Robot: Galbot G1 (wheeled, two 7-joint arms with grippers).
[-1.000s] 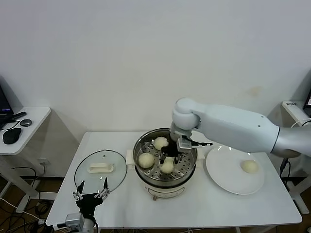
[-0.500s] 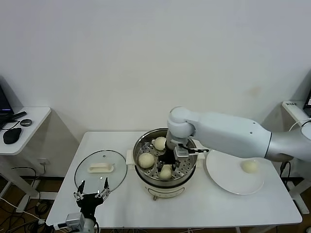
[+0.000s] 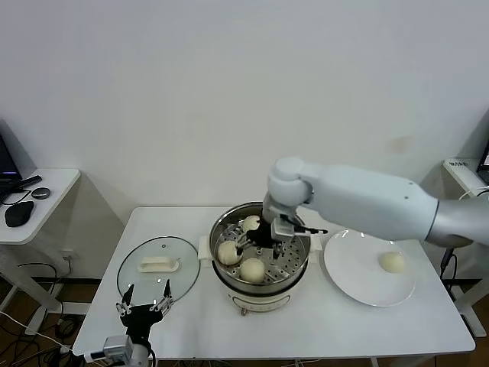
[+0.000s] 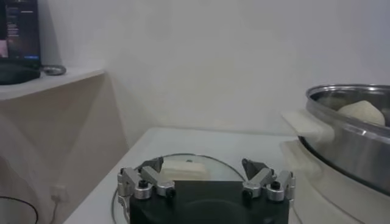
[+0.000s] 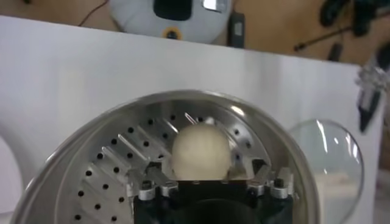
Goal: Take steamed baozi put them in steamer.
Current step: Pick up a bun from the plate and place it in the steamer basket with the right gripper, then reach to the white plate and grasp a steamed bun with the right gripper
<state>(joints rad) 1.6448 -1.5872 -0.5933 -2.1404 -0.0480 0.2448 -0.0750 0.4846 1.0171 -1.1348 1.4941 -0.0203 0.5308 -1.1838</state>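
Over the steamer [image 3: 261, 260] at table centre, the right gripper [image 3: 260, 236] hangs with fingers spread and holding nothing; three baozi sit on the perforated tray, the near one [image 3: 252, 269] just in front of it, so a sloppy lift could clip that bun or the steel rim. Fourth baozi [image 3: 392, 262] waits alone on the white plate [image 3: 359, 279] to the right, path clear. Glass lid [image 3: 157, 266] lies left, left gripper [image 3: 142, 304] parked open at its near edge.

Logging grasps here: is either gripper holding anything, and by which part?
Nothing is held. The right gripper hangs open over the steamer; the left gripper is open, parked.
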